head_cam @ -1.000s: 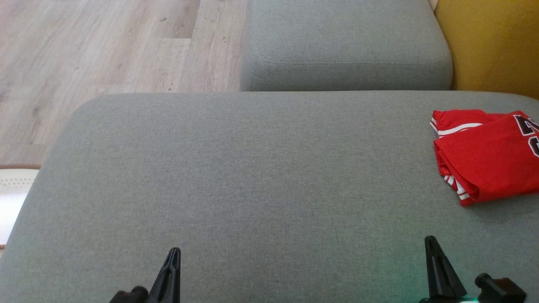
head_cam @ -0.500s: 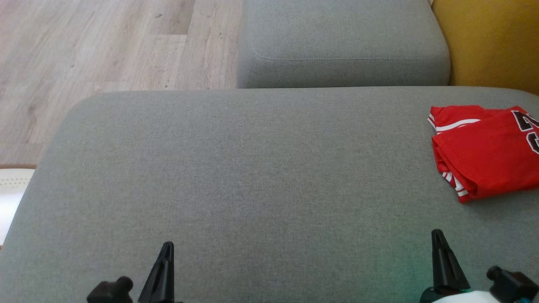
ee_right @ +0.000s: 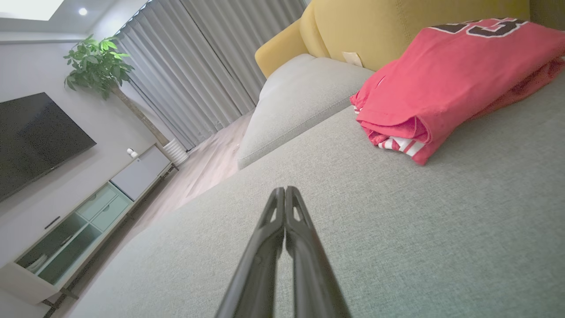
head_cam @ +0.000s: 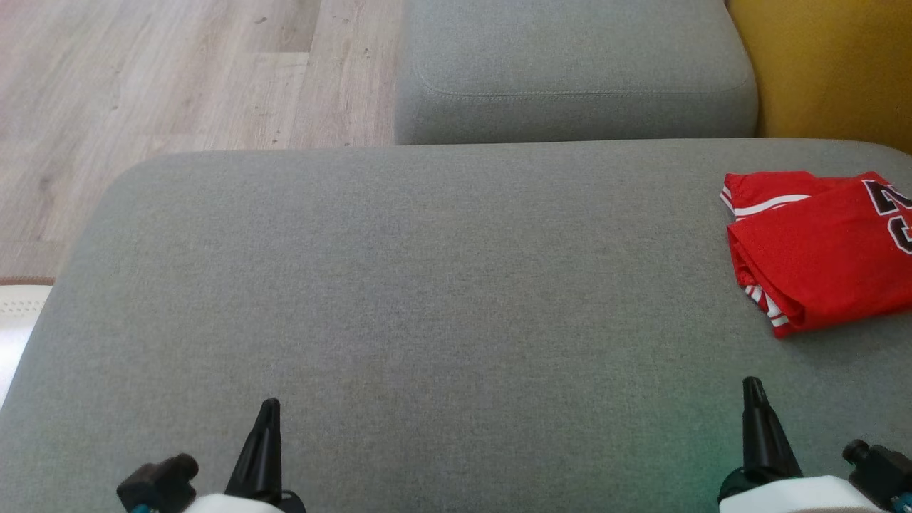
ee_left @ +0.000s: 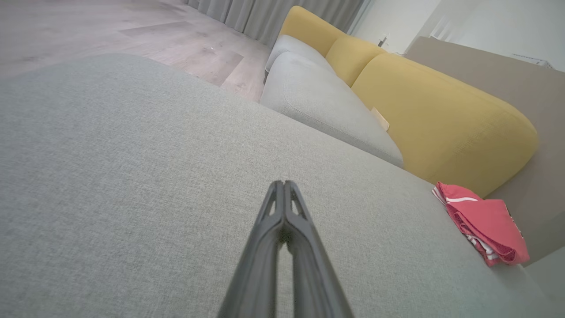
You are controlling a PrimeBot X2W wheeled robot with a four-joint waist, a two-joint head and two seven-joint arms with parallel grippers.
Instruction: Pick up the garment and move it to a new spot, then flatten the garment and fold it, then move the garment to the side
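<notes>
Head view: a red basketball jersey (head_cam: 819, 249) lies folded in a compact stack at the far right of the wide gray seat cushion (head_cam: 427, 285). It is cut off by the right frame edge. White-striped trim shows at its near-left corner and along the far-left edge, and dark numerals w/ white outline sit on the top layer. The jersey rests flat on the cushion, apart from both arms.

The left gripper (head_cam: 271, 405) is at near left, fingers pressed together into one dark point, holding nothing. It sits over bare cushion fabric, well apart from the jersey. The right gripper (head_cam: 752, 385) is at near right, fingers likewise pressed together and empty. It is near the jersey's near-left corner but not touching it.

A second gray cushion (head_cam: 570, 71) lies beyond the seat cushion at far center. A mustard-yellow backrest (head_cam: 833, 64) rises at far right, behind the jersey. A pale wood-plank floor (head_cam: 142, 85) lies to the far left.

Left wrist view: the closed finger pair is above the cushion, w/ the jersey far to the right, at the foot of the backrest.

Right wrist view: the closed finger pair points along the cushion, w/ the jersey ahead and to the right. The background has gray curtains (ee_right: 198, 66), a potted plant (ee_right: 97, 66), a wall-mounted TV (ee_right: 31, 137) and a low cabinet (ee_right: 88, 212).
</notes>
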